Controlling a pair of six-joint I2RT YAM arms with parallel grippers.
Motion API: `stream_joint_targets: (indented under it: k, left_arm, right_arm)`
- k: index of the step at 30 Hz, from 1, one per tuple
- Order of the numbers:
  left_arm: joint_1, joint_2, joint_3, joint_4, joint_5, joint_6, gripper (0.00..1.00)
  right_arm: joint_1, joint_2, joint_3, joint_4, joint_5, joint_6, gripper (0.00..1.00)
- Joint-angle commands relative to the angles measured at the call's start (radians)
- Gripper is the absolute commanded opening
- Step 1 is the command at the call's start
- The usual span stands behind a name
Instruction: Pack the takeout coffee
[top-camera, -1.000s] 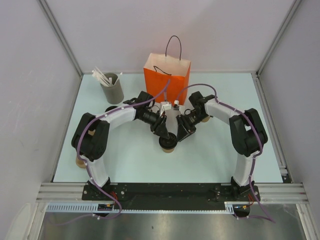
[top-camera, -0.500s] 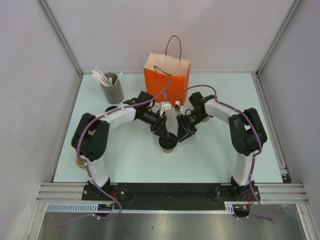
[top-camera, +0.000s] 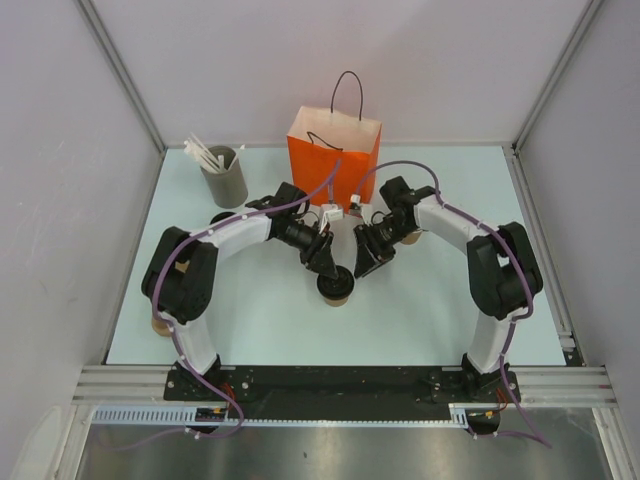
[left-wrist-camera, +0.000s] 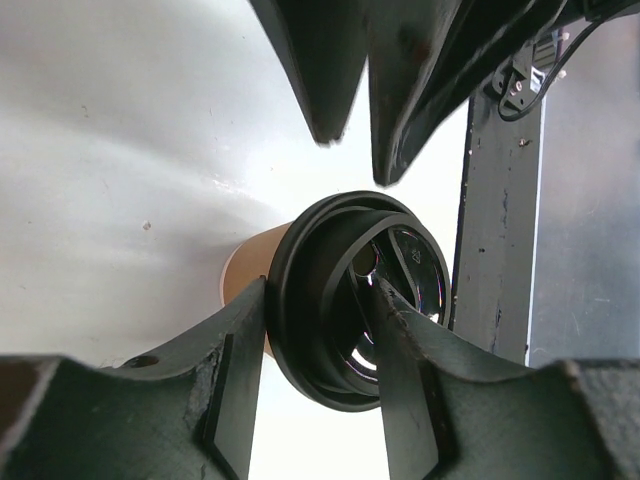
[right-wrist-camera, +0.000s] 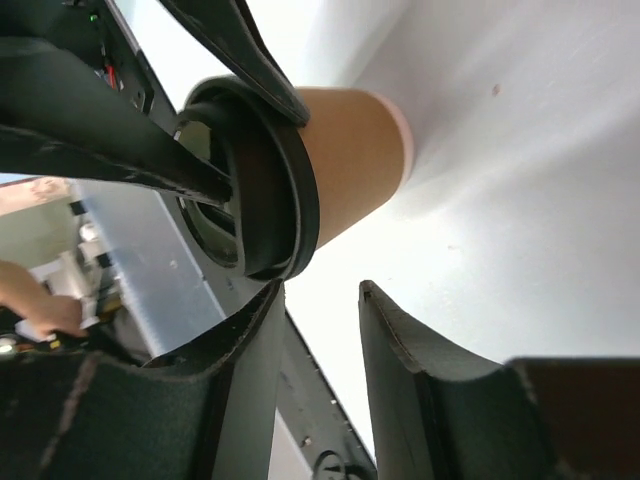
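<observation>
The takeout coffee (top-camera: 335, 288), a tan paper cup (left-wrist-camera: 250, 268) with a black lid (left-wrist-camera: 325, 245), stands mid-table in front of the orange bag. My left gripper (top-camera: 325, 266) is partly open astride the lid's rim, one finger outside the rim (left-wrist-camera: 235, 350) and the other in the lid's recess (left-wrist-camera: 400, 360). My right gripper (top-camera: 361, 268) is open just right of the cup. In the right wrist view the cup (right-wrist-camera: 350, 150) and lid (right-wrist-camera: 275, 200) lie above its fingers, and the gap of that gripper (right-wrist-camera: 320, 292) holds nothing; its left fingertip (right-wrist-camera: 262, 320) sits just under the lid's edge.
An orange paper bag (top-camera: 333, 160) stands open at the back middle. A grey holder with white sticks (top-camera: 224, 176) is back left. A black lid stack (top-camera: 220, 217) lies behind the left arm. Tan cups (top-camera: 160, 322) show at the left edge.
My right gripper has drawn back a little up and to the right, off the cup. The left gripper and the cup have stayed in place.
</observation>
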Motion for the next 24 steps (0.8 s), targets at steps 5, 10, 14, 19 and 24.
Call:
stream_joint_targets:
  k: [5, 10, 14, 19, 24]
  left_arm:
    - [-0.014, -0.045, -0.019, -0.079, -0.069, 0.080, 0.54]
    - [-0.014, -0.031, 0.000, -0.088, -0.050, 0.079, 0.59]
    - [-0.013, -0.042, -0.003, -0.080, -0.030, 0.077, 0.67]
    - [0.001, -0.069, -0.011, -0.063, -0.012, 0.071, 0.76]
    - [0.016, -0.103, 0.000, -0.066, -0.001, 0.073, 0.86]
  right_arm:
    - [-0.006, -0.087, 0.103, 0.015, 0.049, -0.062, 0.41]
    - [0.020, -0.084, 0.105, 0.018, 0.052, -0.063, 0.41]
    - [0.055, -0.090, 0.105, 0.035, 0.087, -0.059, 0.41]
    - [0.069, -0.081, 0.103, 0.035, 0.103, -0.057, 0.42]
    - [0.069, -0.094, 0.103, 0.024, 0.109, -0.068, 0.42]
